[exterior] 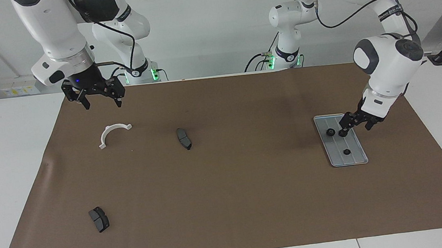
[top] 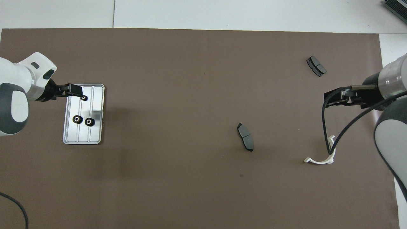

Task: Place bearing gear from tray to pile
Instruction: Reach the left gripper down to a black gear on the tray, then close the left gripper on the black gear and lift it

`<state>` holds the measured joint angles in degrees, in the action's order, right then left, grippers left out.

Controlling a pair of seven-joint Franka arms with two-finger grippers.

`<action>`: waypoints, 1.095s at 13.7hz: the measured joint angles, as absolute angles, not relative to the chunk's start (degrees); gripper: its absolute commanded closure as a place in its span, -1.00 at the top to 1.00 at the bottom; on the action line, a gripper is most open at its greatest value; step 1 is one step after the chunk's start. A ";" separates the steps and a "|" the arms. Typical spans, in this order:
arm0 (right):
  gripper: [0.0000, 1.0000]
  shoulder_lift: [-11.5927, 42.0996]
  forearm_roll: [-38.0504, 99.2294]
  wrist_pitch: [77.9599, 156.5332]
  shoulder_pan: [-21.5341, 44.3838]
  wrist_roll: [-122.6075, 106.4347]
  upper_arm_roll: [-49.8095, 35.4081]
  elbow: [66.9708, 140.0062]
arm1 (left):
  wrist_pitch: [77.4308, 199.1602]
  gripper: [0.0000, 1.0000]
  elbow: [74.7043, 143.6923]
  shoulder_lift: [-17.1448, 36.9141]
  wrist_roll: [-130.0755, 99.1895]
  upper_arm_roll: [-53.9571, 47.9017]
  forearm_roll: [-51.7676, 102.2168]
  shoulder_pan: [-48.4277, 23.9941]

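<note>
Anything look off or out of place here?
Nothing stands out. Three gears lie flat in the tray under the left gripper; the right gripper waits near the white bracket; two dark pads lie apart.

Legible text: one item. Black band (exterior: 390, 12) on the left arm's forearm carries white lettering, apparently "FRANKA EMIKA", only partly readable. A like band (exterior: 124, 14) on the right arm: lettering unreadable.
</note>
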<state>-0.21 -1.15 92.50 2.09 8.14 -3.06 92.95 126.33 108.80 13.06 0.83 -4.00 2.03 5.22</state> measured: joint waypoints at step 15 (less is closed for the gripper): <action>1.00 -0.21 -1.15 92.50 2.09 8.14 -3.06 92.95 | 137.50 0.12 112.57 20.96 2.92 -4.05 2.03 5.38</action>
<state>-0.21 -1.15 92.50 2.09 8.14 -3.06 92.95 137.50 112.57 20.96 2.92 -4.05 2.03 5.38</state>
